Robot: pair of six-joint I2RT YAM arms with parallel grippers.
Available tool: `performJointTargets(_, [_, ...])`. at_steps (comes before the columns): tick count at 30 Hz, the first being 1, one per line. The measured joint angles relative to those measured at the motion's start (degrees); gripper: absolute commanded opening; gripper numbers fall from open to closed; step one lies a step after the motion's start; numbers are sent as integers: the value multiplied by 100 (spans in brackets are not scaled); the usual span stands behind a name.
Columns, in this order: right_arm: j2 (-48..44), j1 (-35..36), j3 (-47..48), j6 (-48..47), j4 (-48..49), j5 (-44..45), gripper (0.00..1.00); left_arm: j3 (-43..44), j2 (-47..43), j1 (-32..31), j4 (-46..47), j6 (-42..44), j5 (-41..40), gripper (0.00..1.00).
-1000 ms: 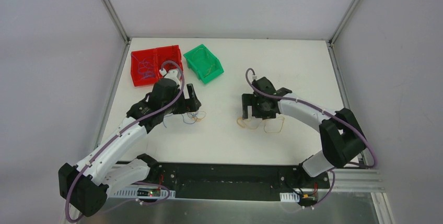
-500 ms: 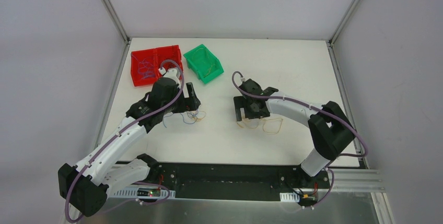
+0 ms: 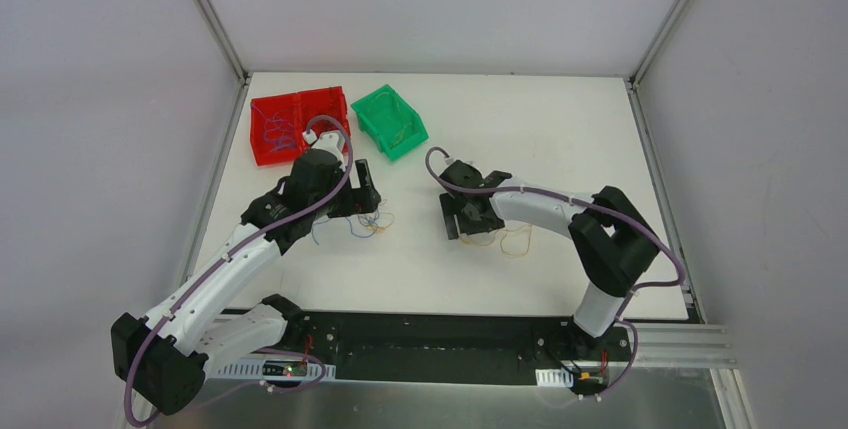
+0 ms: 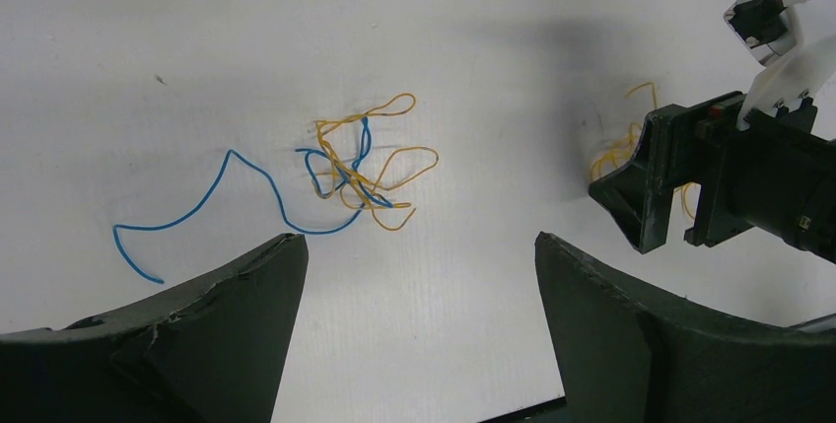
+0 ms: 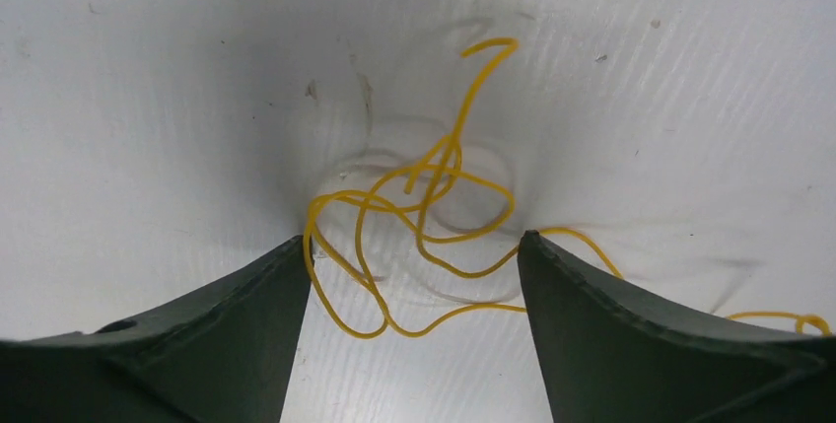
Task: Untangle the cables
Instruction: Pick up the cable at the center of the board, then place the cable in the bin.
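Note:
A small clump of blue and yellow-orange cables (image 4: 360,172) lies on the white table, with a loose blue strand (image 4: 197,211) trailing to its left. My left gripper (image 4: 419,241) hovers open just short of that clump (image 3: 368,223), nothing between its fingers. A separate yellow cable (image 5: 434,236) lies in loose loops further right. My right gripper (image 5: 414,241) stands open low over it, with several loops between its fingers. From above, the right gripper (image 3: 465,221) covers the left part of the yellow cable (image 3: 515,241). The right gripper's body (image 4: 690,181) also shows in the left wrist view.
A red bin (image 3: 297,124) holding thin blue and purple wires sits at the back left. Beside it stands a green bin (image 3: 390,121) with a yellow wire inside. Grey walls close the table on three sides.
My right gripper has slid left across the table, onto the left loops of the yellow cable. The left arm and the blue-and-yellow clump have not moved.

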Motion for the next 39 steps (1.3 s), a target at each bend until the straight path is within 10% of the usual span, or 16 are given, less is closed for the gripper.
performJointTargets(6, [0, 57, -39, 81, 13, 122, 9, 0, 0, 0, -37, 44, -37, 88])
performJointTargets(9, [2, 61, -42, 94, -31, 190, 0, 0, 7, 0, -39, 50, -46, 88])
performJointTargets(17, [2, -11, 350, 105, -120, -155, 0, 0, -15, 0, -101, 63, -146, 88])
performJointTargets(28, [610, -568, 3314, 205, 1132, -1749, 0, -2, -385, 0, -289, 33, -514, 88])
performJointTargets(39, [3633, -1012, 6325, 656, 3338, -2566, 0, -79, -914, 0, -662, -66, -728, 88])
